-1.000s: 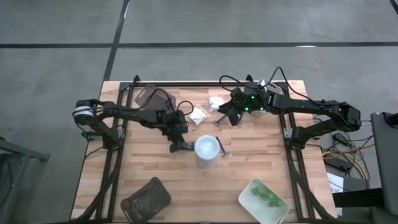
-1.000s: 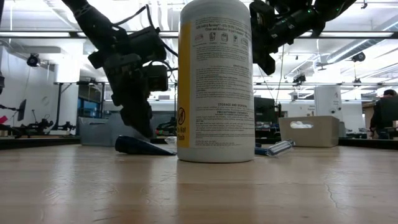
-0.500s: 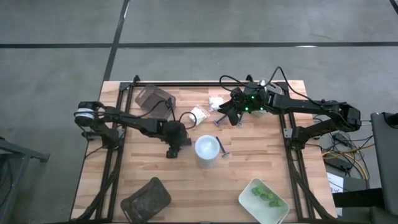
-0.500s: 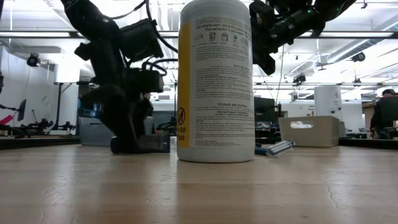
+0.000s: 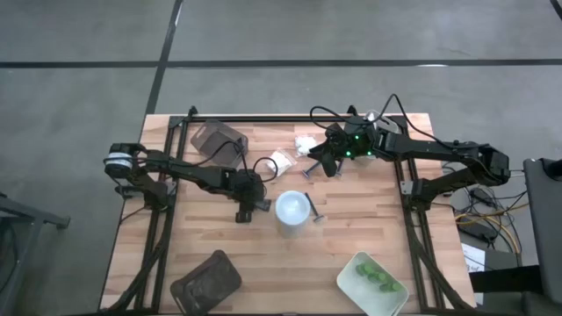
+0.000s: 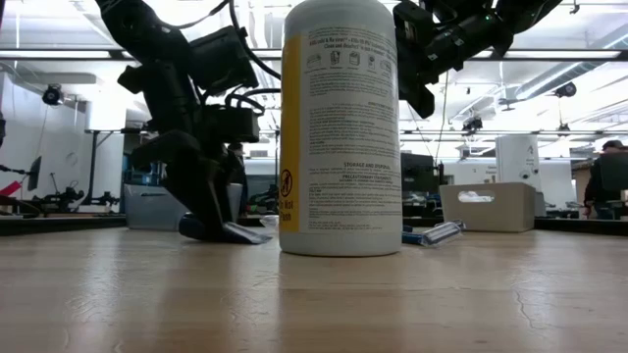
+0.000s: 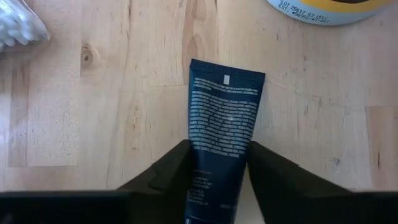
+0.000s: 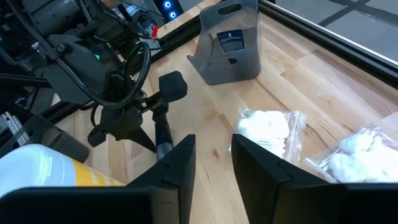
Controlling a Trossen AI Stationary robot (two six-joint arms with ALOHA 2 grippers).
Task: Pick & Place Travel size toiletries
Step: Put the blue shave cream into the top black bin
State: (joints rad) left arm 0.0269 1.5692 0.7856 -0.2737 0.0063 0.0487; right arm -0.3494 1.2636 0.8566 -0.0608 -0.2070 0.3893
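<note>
So the left claw is down at the tabletop, with its fingers on either side of a dark blue tube, closing but not yet clamped on it. The tube lies flat on the wood, its flat crimped end pointing toward the yellow white-capped bottle, which stands upright just beside it. From above, the claw sits just left of that bottle. In the low view the tube's end pokes out at the bottle's base.

The right claw hangs above the far part of the tabletop with its fingers slightly apart, holding nothing. Below it are two white lumpy packets, and a razor lies nearby. Another razor rests right beside the bottle on its right.

Further out: a dark tray at the far left, a dark tray at the near left edge, and a pale tray at the near right with green pieces in it.
</note>
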